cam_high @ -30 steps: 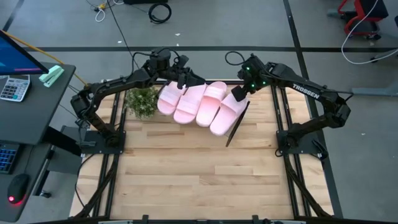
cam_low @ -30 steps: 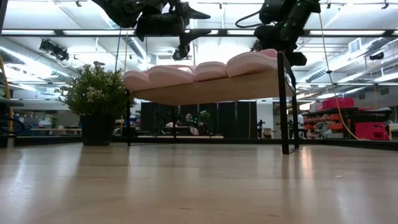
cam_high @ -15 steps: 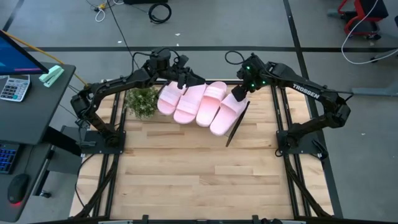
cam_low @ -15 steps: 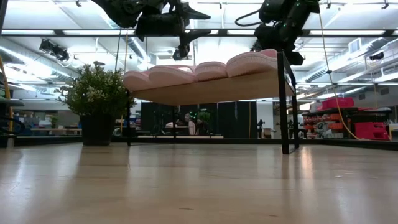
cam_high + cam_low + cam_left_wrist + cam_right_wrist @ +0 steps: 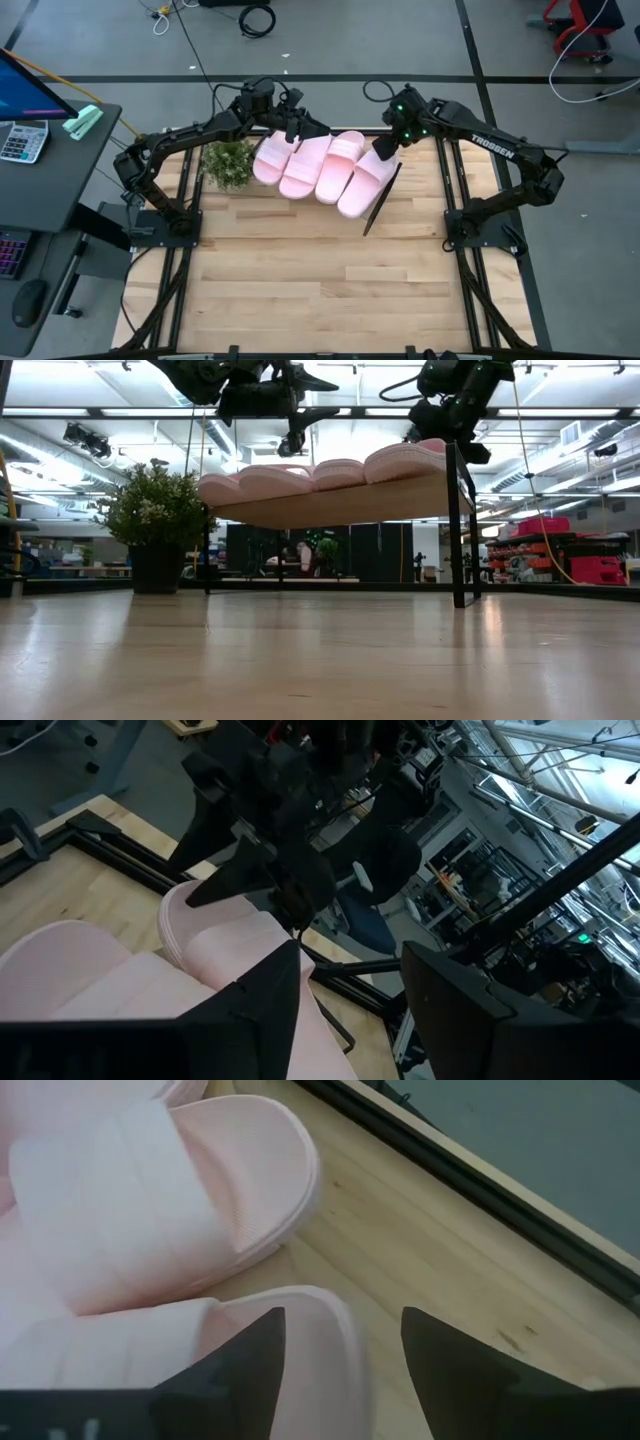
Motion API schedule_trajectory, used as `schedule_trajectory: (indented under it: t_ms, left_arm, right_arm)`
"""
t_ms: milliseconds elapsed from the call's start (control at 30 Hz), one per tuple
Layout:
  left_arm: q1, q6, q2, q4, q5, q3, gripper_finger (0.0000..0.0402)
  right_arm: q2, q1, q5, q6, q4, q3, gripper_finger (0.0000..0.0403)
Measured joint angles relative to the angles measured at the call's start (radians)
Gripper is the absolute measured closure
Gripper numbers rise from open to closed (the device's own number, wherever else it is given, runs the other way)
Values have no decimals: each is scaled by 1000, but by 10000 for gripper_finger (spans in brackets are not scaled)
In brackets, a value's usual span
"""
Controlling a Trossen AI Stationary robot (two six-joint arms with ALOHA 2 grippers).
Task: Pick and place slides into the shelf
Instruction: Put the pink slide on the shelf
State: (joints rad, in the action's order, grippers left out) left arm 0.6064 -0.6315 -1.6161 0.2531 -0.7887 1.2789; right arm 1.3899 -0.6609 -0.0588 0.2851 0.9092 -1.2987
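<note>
The right pincer (image 5: 385, 150) hangs just right of centre in the upper part of the high view, over the far end of the rightmost of the slides (image 5: 362, 184). Its own wrist view shows the two dark fingers (image 5: 240, 1365) spread apart with a pink toe edge lying in the gap between them and nothing clamped. The left pincer (image 5: 297, 125) sits above the far ends of the two left-hand slides, left of centre near the top of the frame; its fingers (image 5: 262, 990) also stand apart, empty, with pink foam below them.

All four slides lie side by side on the shelf (image 5: 330, 505), fanned slightly, the right two with toes pointing toward the far edge of the worktop (image 5: 320, 270), the left two toward the near edge. In the low view they sit in a row along the slanted board, the rightmost highest.

They look like light, chunky foam: soft enough to give under the fingers, matte rather than slippery, and not fragile. The wide strap band or the thick sole edge at toe or heel would probably make the best hold, since the foam compresses and grips well there.

Both arms reach in from the worktop's side rails, elbows bent, the right wrist angled down toward the shelf, the left nearly level. A potted plant (image 5: 227, 163) stands just left of the slides.
</note>
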Motion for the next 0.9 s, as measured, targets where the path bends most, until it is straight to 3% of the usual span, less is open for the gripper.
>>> schedule_trajectory:
  t_ms: [333, 633, 900]
  left_arm:
    - [0, 20, 0, -23, 7, 0, 219]
    - [0, 47, 0, -50, 11, -1, 225]
    - [0, 51, 0, -49, 29, -1, 221]
  right_arm:
    - [-16, -28, -21, 12, 65, -2, 226]
    - [-49, -57, -47, 10, 105, -2, 224]
    - [-55, -104, -193, 50, 111, -2, 226]
